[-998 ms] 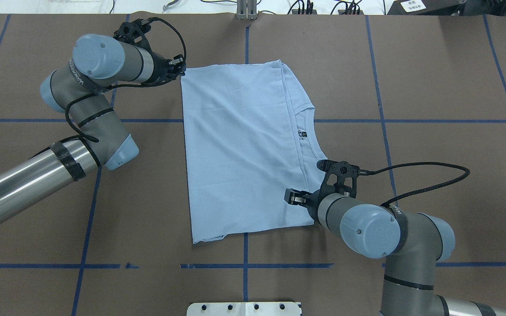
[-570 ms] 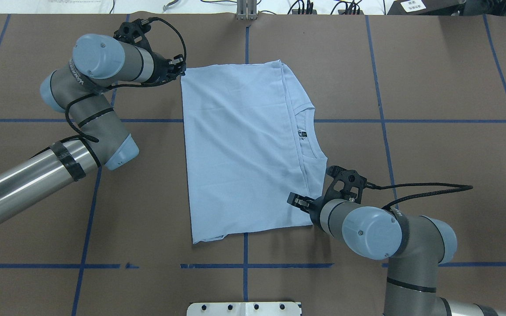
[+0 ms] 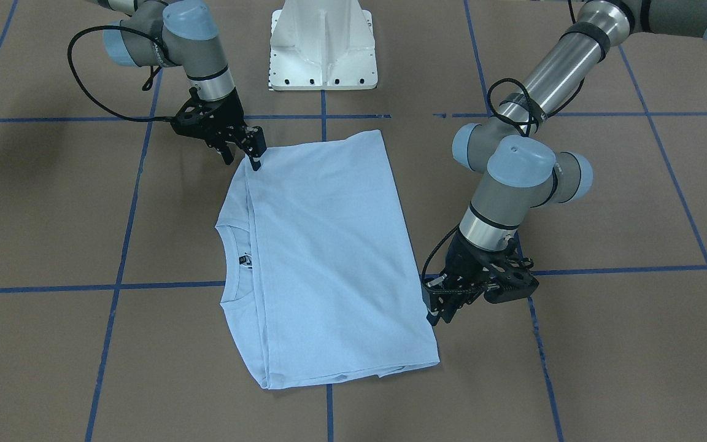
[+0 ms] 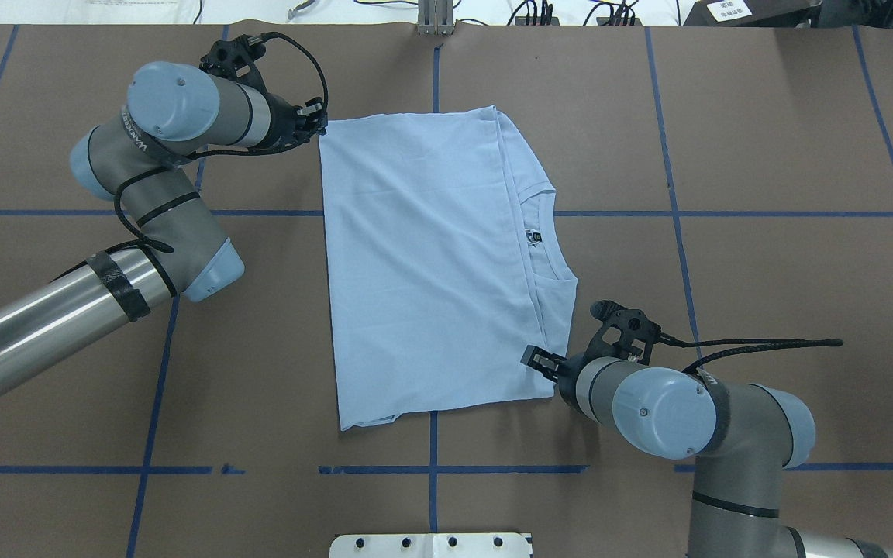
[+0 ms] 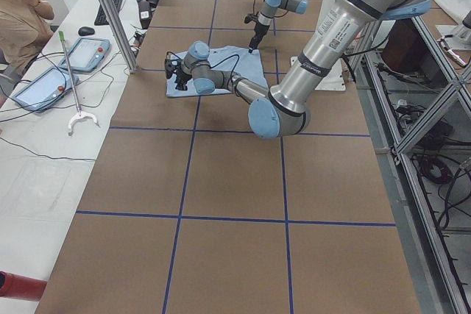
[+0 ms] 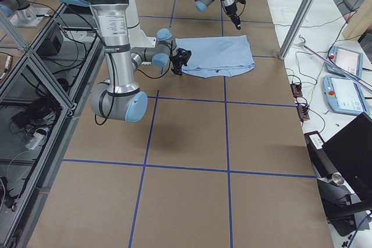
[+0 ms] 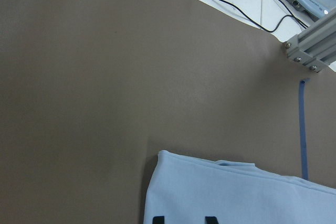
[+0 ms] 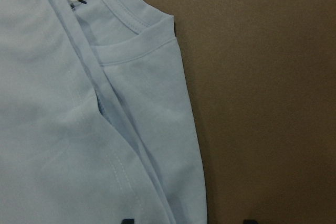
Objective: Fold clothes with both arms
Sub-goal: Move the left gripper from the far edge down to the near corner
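One folded T-shirt (image 4: 423, 271), flat on table (image 4: 764, 155)

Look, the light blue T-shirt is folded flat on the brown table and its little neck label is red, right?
Not quite. The neck label is dark, not red; the overhead exterior view shows it just inside the collar. The rest is right: the light blue T-shirt lies folded flat on the brown table.
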Controlling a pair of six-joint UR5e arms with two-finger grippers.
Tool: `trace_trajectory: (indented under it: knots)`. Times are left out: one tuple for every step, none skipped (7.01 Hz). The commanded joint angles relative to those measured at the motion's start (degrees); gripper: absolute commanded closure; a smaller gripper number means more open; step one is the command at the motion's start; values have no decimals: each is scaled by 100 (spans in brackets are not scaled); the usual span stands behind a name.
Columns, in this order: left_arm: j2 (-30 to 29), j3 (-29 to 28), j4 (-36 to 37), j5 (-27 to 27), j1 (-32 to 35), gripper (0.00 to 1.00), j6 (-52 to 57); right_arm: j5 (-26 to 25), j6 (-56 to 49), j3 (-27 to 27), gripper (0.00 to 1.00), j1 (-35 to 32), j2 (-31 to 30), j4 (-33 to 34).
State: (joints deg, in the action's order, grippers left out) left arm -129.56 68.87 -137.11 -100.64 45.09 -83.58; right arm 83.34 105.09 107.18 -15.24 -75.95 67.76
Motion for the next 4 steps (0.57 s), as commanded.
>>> trace_trajectory:
  knots:
    - [1,-5,0,0,0,63,9,7,2,23,51,4,1,0]
    - [1,-5,0,0,0,63,0,7,2,31,70,4,1,0]
    - [10,4,0,0,0,63,0,7,2,40,100,4,10,0]
    - [10,-5,0,0,0,63,0,16,2,31,100,30,18,0]
